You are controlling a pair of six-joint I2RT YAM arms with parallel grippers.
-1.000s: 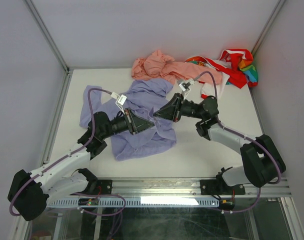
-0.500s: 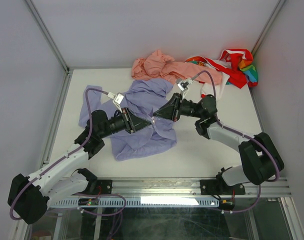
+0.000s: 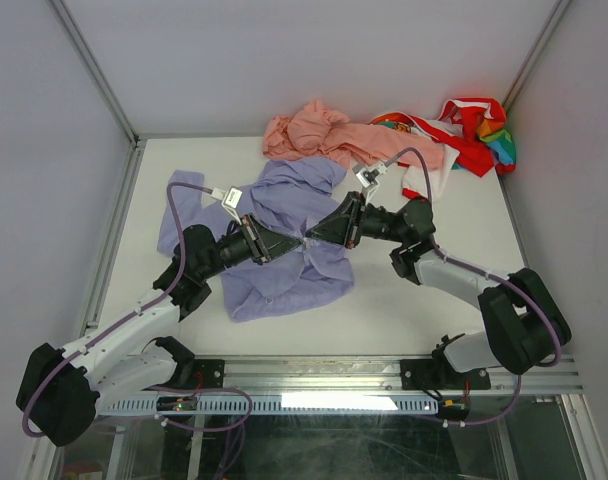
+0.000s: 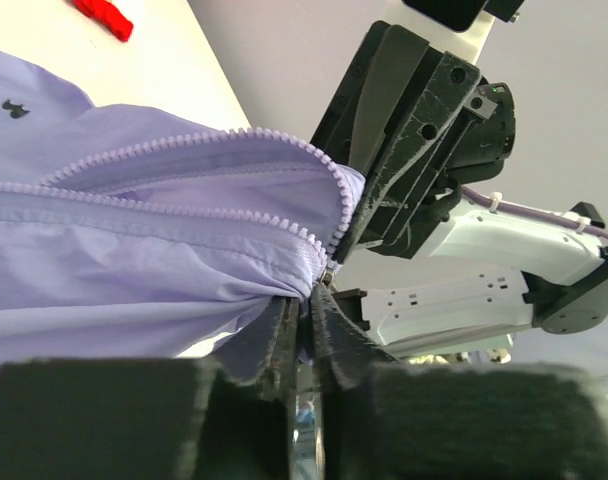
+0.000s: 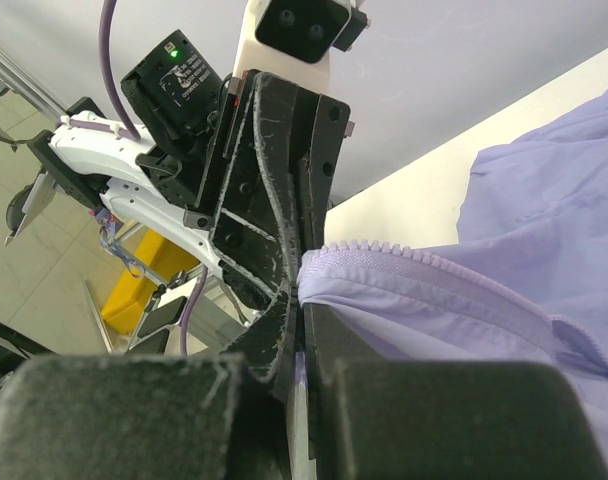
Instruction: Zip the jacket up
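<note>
The jacket (image 3: 274,275) lies crumpled on the white table (image 3: 414,300), left of centre, with one loose fold spreading out to the left. Both arms reach in over its middle and meet there. The left gripper (image 3: 298,244) comes in from the left and the right gripper (image 3: 315,236) from the right, their tips just beside each other, with a small peak of lavender cloth lifted between them. In the left wrist view that claw's fingers (image 4: 284,335) are pressed together on a pinch of the cloth, right where the two rows of the zipper (image 4: 184,150) run down toward each other. The teeth lie apart along the length that shows, and whether the small pale piece at the junction is the slider is too hard to tell. The black fingers of the other claw stand close behind that spot. In the right wrist view its own fingers (image 5: 329,345) are likewise clamped on the jacket's edge just under a row of teeth, facing the left claw at close quarters. At the far edge of the table, well apart from the jacket's pinched middle, lie a salmon-pink garment (image 3: 319,130) and, to its right, a red-white multicoloured garment (image 3: 474,125)
</note>
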